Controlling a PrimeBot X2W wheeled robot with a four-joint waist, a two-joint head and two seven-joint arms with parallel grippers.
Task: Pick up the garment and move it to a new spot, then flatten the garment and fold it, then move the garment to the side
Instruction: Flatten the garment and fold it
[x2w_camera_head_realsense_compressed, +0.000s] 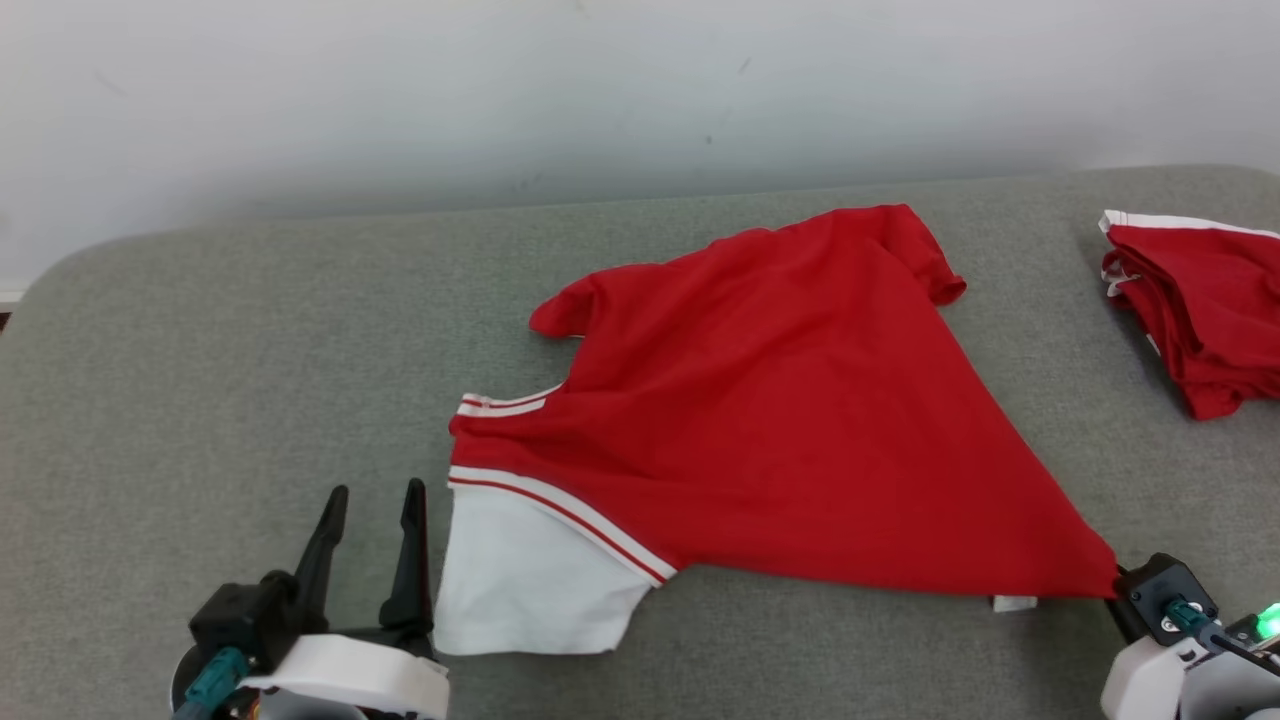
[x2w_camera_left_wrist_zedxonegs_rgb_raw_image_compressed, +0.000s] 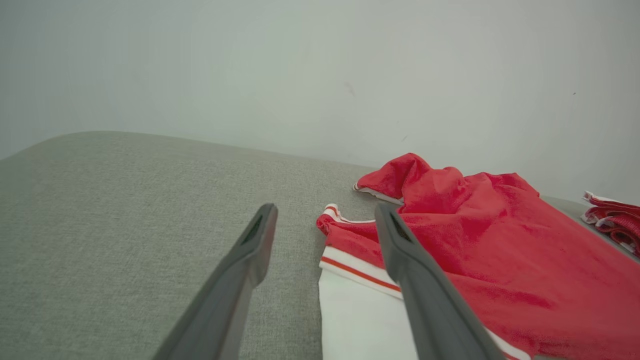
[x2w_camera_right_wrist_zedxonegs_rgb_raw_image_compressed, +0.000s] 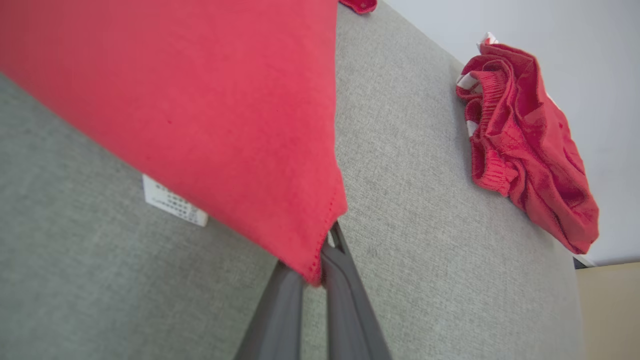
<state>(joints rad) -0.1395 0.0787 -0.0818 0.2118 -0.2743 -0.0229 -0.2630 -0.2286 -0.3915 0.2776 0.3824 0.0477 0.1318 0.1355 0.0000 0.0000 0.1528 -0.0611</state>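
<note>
Shirt (x2w_camera_head_realsense_compressed: 780, 420): red knit cloth, matt, soft, fine even texture, slightly fuzzy up close; neat stitched hem at the corner. Sleeve (x2w_camera_head_realsense_compressed: 530, 580): white cloth, matt, smooth, with flat red-and-white striped trim. Label (x2w_camera_right_wrist_zedxonegs_rgb_raw_image_compressed: 175, 202): small white tag, flat, printed; paper or woven, can't tell. Desk (x2w_camera_head_realsense_compressed: 200, 380): covered in grey woven fabric, matt, coarse visible weave, edges look padded. Left hand (x2w_camera_head_realsense_compressed: 375, 492): fingers (x2w_camera_left_wrist_zedxonegs_rgb_raw_image_compressed: 425, 300) dark grey, smooth, matt, look like plastic. Second garment (x2w_camera_head_realsense_compressed: 1200, 310): same red cloth, bunched, ribbed elastic band. Wall (x2w_camera_head_realsense_compressed: 600, 100): pale, matt, smooth, few small scuffs.
</note>
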